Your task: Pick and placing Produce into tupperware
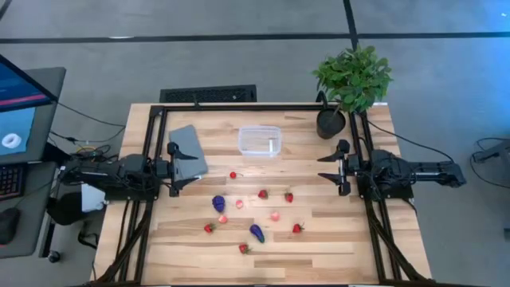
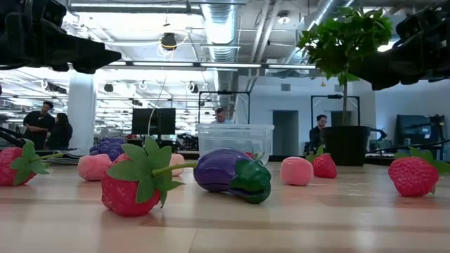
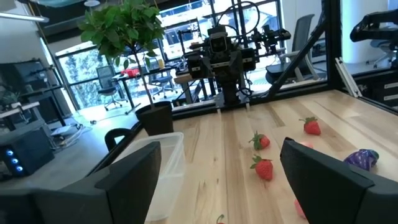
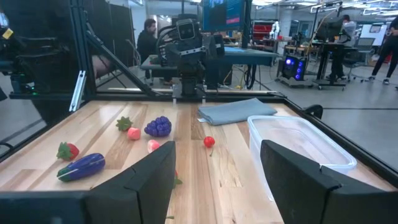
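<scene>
An office with desks and people lies beyond the wooden tabletop [image 1: 335, 239]. The clear tub [image 1: 260, 141] sits at the far middle with nothing in it. The produce [image 1: 256, 232] lies scattered on the near side of the tub. A grey cloth [image 1: 188, 149] lies left of the tub, a potted plant [image 1: 351, 80] right. The left pincer [image 1: 173, 169] and right pincer [image 1: 333, 167] hover at the sides, fingers apart, holding nothing.
</scene>
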{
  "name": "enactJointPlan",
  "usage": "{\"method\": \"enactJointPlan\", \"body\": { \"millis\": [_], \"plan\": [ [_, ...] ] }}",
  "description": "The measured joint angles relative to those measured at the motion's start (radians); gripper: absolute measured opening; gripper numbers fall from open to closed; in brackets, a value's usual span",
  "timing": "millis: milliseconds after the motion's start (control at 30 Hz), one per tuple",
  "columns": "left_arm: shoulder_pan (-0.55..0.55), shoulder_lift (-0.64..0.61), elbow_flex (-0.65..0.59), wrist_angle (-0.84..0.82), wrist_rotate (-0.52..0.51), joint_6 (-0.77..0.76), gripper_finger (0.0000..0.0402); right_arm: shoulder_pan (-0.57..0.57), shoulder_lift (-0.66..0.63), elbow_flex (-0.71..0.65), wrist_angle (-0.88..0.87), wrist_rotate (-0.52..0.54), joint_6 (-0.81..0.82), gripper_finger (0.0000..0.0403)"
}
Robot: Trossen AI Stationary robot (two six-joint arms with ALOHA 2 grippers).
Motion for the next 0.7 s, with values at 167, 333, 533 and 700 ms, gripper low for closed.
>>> {"method": "enactJointPlan", "body": {
  "millis": [167,333,533,700],
  "plan": [
    [0.000,0.000,0.000,0.000,0.000,0.004,0.0320,0.000,0.000,0.000,0.000,0.000,0.000,0.0260],
    [0.000,0.000,0.000,0.000,0.000,-0.001,0.0320,0.000,0.000,0.000,0.000,0.000,0.000,0.0260],
    [0.000,0.000,0.000,0.000,0.000,-0.004,0.0320,0.000,0.000,0.000,0.000,0.000,0.000,0.0260],
    [0.000,0.000,0.000,0.000,0.000,0.005,0.0320,0.000,0.000,0.000,0.000,0.000,0.000,0.0260]
  ]
}}
